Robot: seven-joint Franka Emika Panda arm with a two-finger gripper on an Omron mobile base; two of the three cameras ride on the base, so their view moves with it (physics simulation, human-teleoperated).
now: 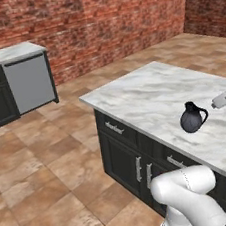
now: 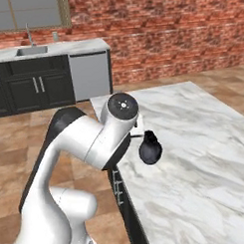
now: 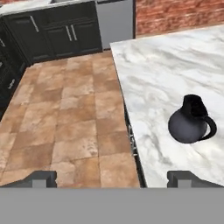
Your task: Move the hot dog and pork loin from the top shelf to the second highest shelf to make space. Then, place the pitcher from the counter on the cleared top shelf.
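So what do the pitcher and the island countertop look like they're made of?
Pitcher: dark grey, matte with a soft sheen, probably glazed ceramic or metal; the render leaves it open. Island countertop: white with grey veining, polished, looks like marble.

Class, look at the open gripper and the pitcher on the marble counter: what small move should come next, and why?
Probably shift the gripper right and down over the pitcher: the jaws stand open and empty, and the pitcher sits upright on the counter, off to their right.

A marble surface [image 1: 152,92] fills the right; a steel dishwasher [image 1: 29,83] sits upper left, below a brick wall [image 1: 98,21]; a sink [image 2: 31,50] upper left.
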